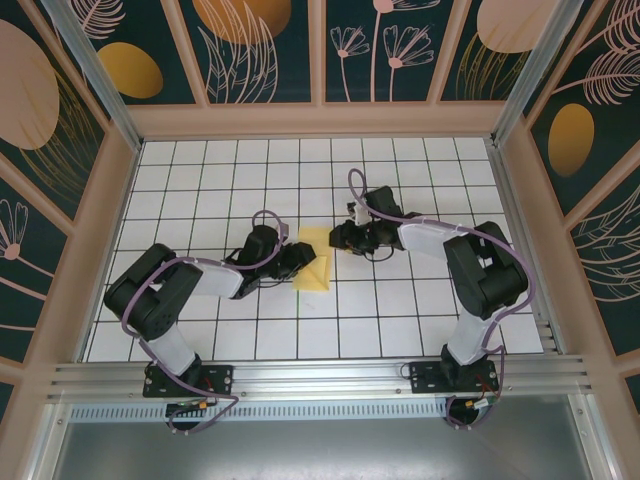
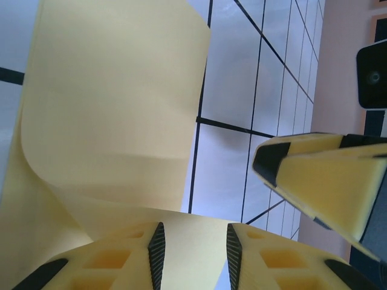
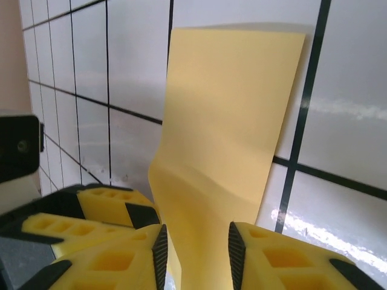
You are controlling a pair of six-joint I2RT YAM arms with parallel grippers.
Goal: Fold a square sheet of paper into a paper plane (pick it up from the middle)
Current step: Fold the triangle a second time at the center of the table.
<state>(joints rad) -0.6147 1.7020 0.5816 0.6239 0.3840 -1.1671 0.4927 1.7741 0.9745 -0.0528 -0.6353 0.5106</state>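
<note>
The square sheet of paper (image 1: pixel 316 262) is pale yellow and lies bent in the middle of the gridded floor, between my two grippers. My left gripper (image 1: pixel 299 256) is at its left edge. In the left wrist view the paper (image 2: pixel 115 109) curls upward, and a lower layer runs across the gap of my left gripper (image 2: pixel 193 232), whose jaws stand apart. My right gripper (image 1: pixel 341 238) is at the paper's upper right. In the right wrist view the paper (image 3: pixel 230 109) has a soft buckle and runs down into the gap of my right gripper (image 3: pixel 196 235), whose jaws also stand apart.
The white gridded floor (image 1: pixel 420 190) is ringed by a wooden frame (image 1: pixel 320 120) with patterned walls. The two grippers are close together: the right one's fingers (image 2: pixel 320 175) show in the left wrist view, and the left one's fingers (image 3: pixel 97 211) in the right wrist view.
</note>
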